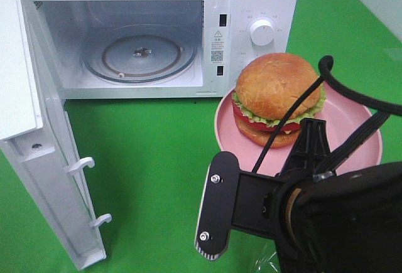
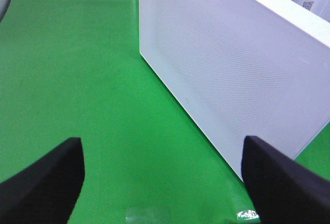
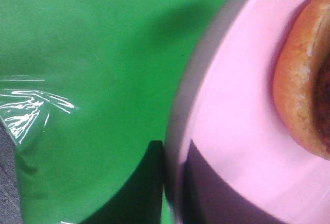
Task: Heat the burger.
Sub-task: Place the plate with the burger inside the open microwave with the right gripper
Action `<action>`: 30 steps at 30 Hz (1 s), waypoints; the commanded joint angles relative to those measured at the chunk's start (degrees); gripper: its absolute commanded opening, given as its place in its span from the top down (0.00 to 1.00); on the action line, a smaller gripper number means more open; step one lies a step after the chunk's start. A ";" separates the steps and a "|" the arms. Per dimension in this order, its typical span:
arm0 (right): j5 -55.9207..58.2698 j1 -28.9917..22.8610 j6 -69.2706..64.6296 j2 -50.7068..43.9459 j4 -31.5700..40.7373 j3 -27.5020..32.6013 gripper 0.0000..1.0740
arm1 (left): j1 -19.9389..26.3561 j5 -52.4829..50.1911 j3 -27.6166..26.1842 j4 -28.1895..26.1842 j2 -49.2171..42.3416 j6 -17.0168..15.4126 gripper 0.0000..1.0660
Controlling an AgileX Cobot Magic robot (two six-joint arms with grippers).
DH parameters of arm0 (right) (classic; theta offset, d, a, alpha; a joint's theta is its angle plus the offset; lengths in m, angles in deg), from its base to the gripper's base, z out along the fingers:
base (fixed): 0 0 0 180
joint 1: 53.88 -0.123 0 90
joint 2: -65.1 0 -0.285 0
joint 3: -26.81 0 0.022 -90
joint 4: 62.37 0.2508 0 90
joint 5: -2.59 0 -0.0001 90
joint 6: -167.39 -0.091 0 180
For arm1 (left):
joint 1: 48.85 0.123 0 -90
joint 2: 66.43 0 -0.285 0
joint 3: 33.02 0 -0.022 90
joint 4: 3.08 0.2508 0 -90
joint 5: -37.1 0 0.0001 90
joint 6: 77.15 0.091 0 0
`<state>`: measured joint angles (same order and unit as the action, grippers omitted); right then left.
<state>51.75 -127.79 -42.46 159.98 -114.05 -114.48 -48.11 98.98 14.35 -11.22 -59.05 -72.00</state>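
The burger (image 1: pixel 276 97), with a golden-brown bun, lettuce and tomato, sits on a pink plate (image 1: pixel 361 132) held up above the green cloth, just right of the open microwave (image 1: pixel 251 9). My right gripper (image 1: pixel 312 130) reaches from the front over the plate's near rim, close to the burger. Its fingers look narrow there, and they hold the rim. The right wrist view shows the plate rim (image 3: pixel 178 131) and the burger's bun edge (image 3: pixel 299 95), with my dark fingers closed on the rim at the bottom. My left gripper (image 2: pixel 165 183) is open and empty above the cloth beside the microwave door's outer face (image 2: pixel 232 74).
The microwave door (image 1: pixel 38 141) stands swung open at the left. The glass turntable (image 1: pixel 141 53) inside is bare. A clear plastic film (image 3: pixel 26 110) lies on the cloth near the plate. My right arm and its cables (image 1: pixel 326 210) fill the front right.
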 commanded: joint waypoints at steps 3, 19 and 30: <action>-1.03 -0.11 0.52 -0.46 -4.30 0.00 1.00 | 0.00 -0.57 0.11 -0.06 -0.23 -0.34 0.28; -10.94 4.24 18.16 -0.46 -5.44 0.00 1.00 | 0.00 -0.57 0.11 -0.06 -0.23 -0.34 0.28; -20.86 11.86 32.31 -0.46 -5.44 0.00 1.00 | 0.00 -0.57 0.11 -0.06 -0.23 -0.34 0.28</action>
<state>32.45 -117.54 -12.61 159.98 -116.46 -114.30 -48.11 98.98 14.35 -11.22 -59.05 -72.00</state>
